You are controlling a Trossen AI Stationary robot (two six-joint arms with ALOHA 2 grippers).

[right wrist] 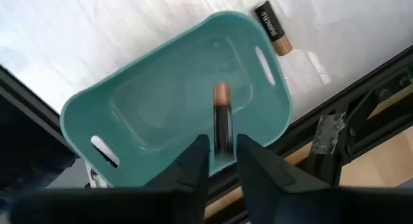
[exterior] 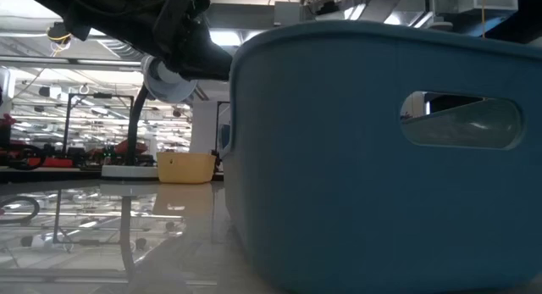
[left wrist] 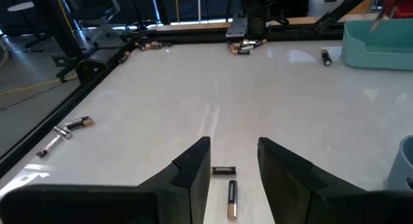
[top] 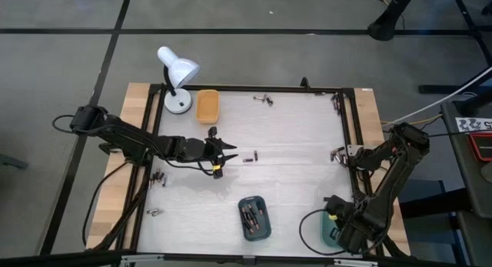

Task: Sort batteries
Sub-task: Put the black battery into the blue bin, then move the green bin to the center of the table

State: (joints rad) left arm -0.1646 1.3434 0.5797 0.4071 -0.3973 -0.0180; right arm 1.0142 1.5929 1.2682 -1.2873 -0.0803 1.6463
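Observation:
My right gripper (right wrist: 223,161) hangs over the green tray (right wrist: 155,101) at the table's near right corner (top: 329,235), pointing down, its fingers a little apart. A dark battery with a copper end (right wrist: 222,114) shows in the gap and is held above the tray's floor. Another battery (right wrist: 271,28) lies on the table beside the tray. My left gripper (left wrist: 235,162) stands open mid-table (top: 227,153), above two batteries (left wrist: 227,185) that lie on the table. The dark teal tray (top: 254,218) holds several batteries. The orange tray (top: 207,105) stands at the far edge.
A white desk lamp (top: 177,75) stands at the far left by the orange tray. Loose batteries lie along the far edge (top: 265,99), by the right rail (top: 338,153) and at the left (top: 159,177). A black frame (top: 350,136) rims the table. The dark teal tray's wall (exterior: 381,158) fills the low view.

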